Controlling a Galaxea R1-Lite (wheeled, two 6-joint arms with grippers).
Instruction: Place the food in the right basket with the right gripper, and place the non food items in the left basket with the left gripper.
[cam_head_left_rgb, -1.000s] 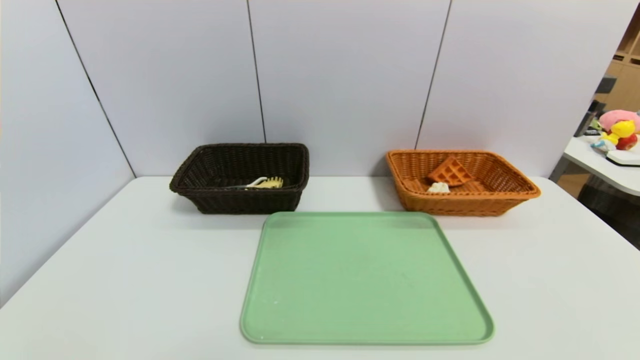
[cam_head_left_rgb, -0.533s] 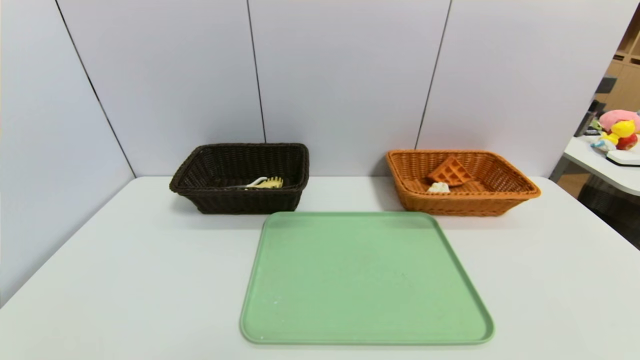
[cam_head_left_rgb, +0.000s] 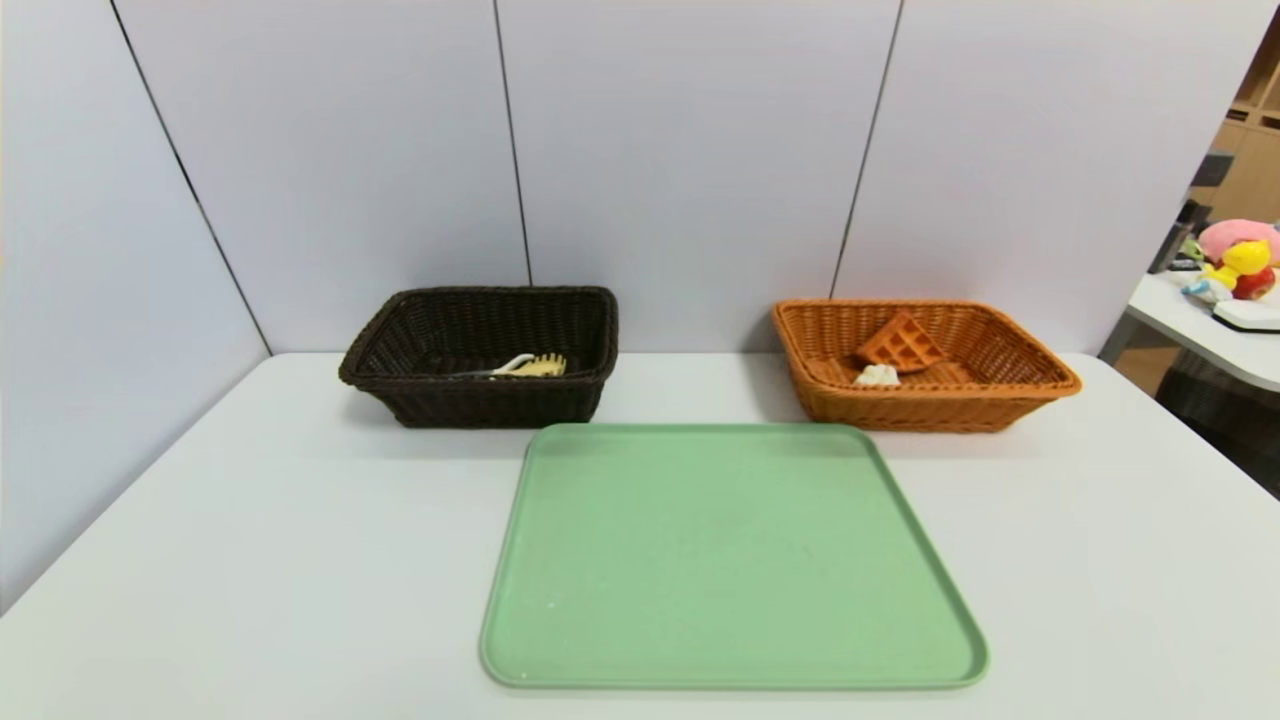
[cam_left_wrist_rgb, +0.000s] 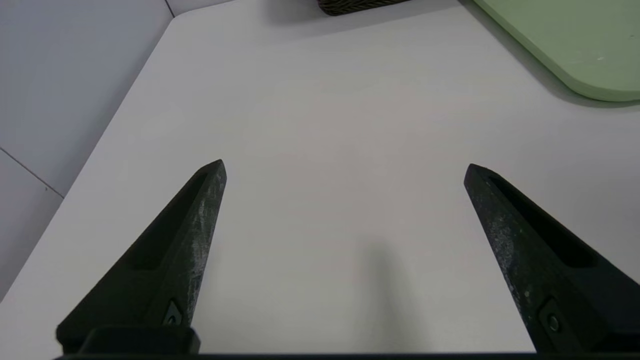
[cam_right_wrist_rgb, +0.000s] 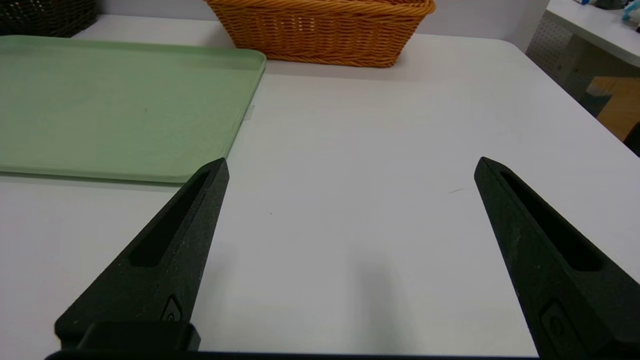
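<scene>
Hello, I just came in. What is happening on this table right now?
Nothing is being handled at this moment. The green tray holds nothing. The dark left basket holds a yellowish comb-like item, and the orange right basket holds a waffle piece and a small white food item. The left gripper and the right gripper are both open and hold nothing, each above bare table beside the tray.
</scene>
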